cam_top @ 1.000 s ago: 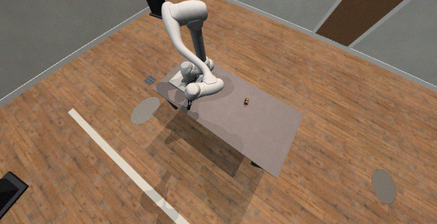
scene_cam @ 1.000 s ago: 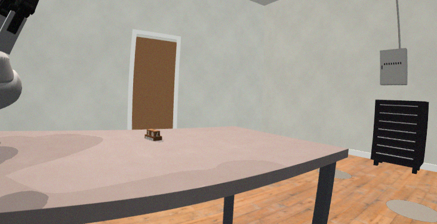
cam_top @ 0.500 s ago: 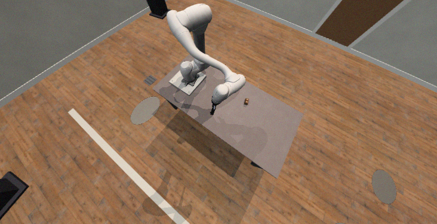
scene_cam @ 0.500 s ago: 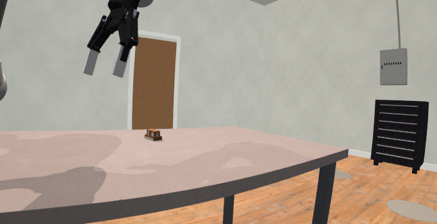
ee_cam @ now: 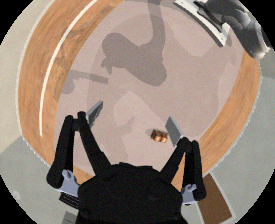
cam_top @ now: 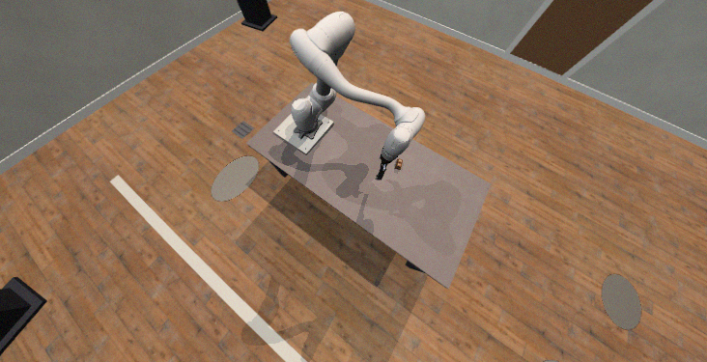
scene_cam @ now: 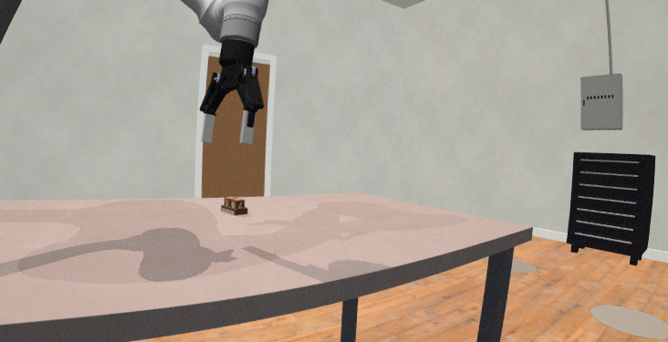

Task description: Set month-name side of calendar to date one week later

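The small wooden block calendar (scene_cam: 232, 209) stands on the pinkish table, two digit cubes side by side in a brown tray; the digits are too small to read. It also shows in the top view (cam_top: 398, 163) and in the wrist view (ee_cam: 160, 137). My gripper (scene_cam: 227, 133) hangs open and empty well above the table, high over the calendar and slightly to its left. In the top view the gripper (cam_top: 381, 174) sits just left of the calendar. In the wrist view the fingers frame the table, with the calendar near the right fingertip.
The arm's base plate (cam_top: 303, 133) is bolted at the table's short left end. A black drawer cabinet (scene_cam: 610, 202) stands on the floor by the right wall. A brown door (scene_cam: 234, 152) is behind the table.
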Controlling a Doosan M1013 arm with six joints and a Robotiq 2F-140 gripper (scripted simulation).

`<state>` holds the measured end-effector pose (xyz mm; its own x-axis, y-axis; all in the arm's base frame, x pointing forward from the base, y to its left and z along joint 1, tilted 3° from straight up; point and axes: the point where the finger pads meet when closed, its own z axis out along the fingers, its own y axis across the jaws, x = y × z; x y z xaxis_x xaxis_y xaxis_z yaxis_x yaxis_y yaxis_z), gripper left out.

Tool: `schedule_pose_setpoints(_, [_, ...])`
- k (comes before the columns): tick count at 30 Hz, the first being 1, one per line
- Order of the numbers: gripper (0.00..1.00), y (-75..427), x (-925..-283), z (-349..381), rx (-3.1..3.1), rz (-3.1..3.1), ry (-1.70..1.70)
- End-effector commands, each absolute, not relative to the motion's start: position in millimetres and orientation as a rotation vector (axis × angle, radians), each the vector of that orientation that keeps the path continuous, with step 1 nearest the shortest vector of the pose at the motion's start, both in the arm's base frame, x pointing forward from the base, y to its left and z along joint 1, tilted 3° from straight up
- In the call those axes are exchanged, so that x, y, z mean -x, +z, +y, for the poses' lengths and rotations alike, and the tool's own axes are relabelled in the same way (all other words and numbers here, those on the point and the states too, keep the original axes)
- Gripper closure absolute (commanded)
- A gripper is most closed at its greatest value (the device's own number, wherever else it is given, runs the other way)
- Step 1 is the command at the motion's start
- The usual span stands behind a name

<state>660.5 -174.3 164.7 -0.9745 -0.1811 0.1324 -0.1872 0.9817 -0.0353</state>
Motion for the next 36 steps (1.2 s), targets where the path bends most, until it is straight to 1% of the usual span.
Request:
schedule_pose_setpoints(1, [0.00, 153, -695, -143, -0.255, -3.021, 0.082])
schedule_pose_setpoints(2, [0.00, 145, -715, -118, -0.239, -3.039, 0.082])
schedule_pose_setpoints(3, [0.00, 145, -715, -118, -0.239, -3.039, 0.082])
schedule_pose_setpoints(4, [0.00, 138, -733, -95, -0.224, -3.055, 0.080])
schedule_pose_setpoints(5, [0.00, 138, -733, -95, -0.224, -3.055, 0.080])
schedule_pose_setpoints(6, [0.00, 132, -747, -74, -0.211, -3.068, 0.077])
schedule_pose_setpoints(7, [0.00, 132, -747, -74, -0.211, -3.068, 0.077])
schedule_pose_setpoints(9, [0.00, 122, -767, -41, -0.191, -3.087, 0.072])
schedule_pose_setpoints(12, [0.00, 115, -780, -15, -0.176, -3.100, 0.066])
schedule_pose_setpoints(28, [0.00, 114, -783, -11, -0.166, -3.103, 0.065])
schedule_pose_setpoints(33, [0.00, 112, -783, -11, -0.069, -3.108, 0.066])
schedule_pose_setpoints(36, [0.00, 109, -783, -11, 0.179, -3.107, 0.070])
